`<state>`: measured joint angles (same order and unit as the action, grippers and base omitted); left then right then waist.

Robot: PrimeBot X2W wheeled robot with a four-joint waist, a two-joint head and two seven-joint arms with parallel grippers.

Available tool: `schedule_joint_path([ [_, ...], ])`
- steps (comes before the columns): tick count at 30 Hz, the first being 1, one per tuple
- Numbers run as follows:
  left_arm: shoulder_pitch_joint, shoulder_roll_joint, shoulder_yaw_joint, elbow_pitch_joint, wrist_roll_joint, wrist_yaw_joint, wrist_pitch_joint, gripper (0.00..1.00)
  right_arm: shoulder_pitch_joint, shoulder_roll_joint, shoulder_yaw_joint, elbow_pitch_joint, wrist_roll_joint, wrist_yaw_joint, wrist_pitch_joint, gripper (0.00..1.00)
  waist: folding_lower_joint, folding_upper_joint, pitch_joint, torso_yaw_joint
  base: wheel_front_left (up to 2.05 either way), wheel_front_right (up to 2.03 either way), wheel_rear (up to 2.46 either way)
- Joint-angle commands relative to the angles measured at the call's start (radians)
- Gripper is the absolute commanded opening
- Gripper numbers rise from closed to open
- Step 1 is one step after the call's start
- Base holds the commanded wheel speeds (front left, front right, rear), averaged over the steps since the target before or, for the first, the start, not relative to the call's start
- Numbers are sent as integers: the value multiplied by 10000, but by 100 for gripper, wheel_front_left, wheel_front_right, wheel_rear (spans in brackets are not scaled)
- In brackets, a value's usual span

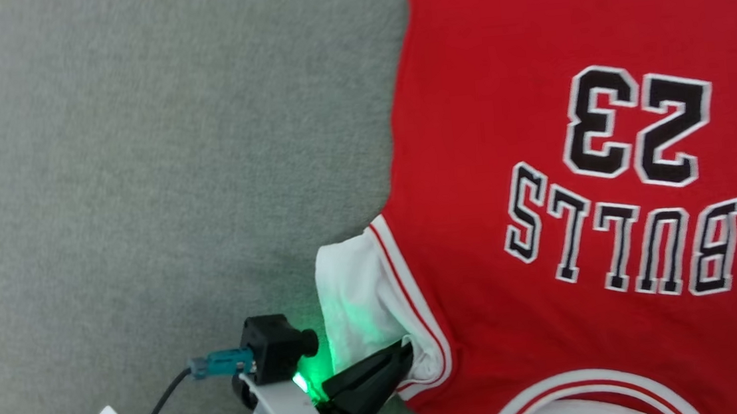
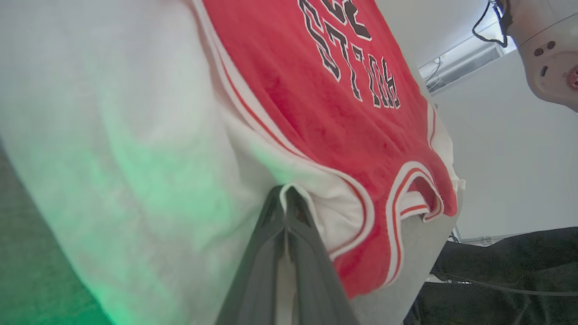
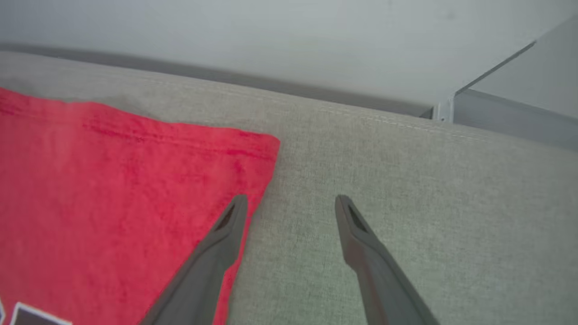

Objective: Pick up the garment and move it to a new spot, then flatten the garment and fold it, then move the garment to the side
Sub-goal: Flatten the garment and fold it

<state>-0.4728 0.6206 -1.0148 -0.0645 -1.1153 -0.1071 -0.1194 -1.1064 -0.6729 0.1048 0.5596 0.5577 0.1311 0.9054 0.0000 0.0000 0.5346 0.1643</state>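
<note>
Head view: I've got the garment (image 1: 528, 53) flat on the grey fabric surface (image 1: 140, 187), lettering up, over on the right. The left gripper (image 1: 405, 354) has its jaws clamped on the white panel's edge. The left wrist view shows that pinch too. Right wrist view: the right gripper (image 3: 291, 203) has its jaws wide and empty, right by the red hem corner.

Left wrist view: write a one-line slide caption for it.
The left gripper, shut, pinches the white sleeve edge of the red jersey lying lettering-up on a grey fabric surface.
</note>
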Motion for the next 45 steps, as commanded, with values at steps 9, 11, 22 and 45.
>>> schedule_joint_path([
  [9,-528,-338,-148,669,131,-109,-37,0,-675,440,544,1618,-448,-5,484,100,0,0,1105,694,0,0,0],
  [11,-606,-385,-172,744,147,-93,-41,0,-575,527,805,1842,-405,-1,712,100,0,0,1154,671,0,0,0],
  [22,-903,-422,-297,915,25,-169,-169,0,-445,404,1545,1971,145,18,854,0,0,0,1146,542,0,0,0],
  [45,-260,279,-169,781,-474,-150,-909,0,3925,-1970,2584,-1630,3660,-8,98,0,0,0,-937,-762,0,0,0],
])
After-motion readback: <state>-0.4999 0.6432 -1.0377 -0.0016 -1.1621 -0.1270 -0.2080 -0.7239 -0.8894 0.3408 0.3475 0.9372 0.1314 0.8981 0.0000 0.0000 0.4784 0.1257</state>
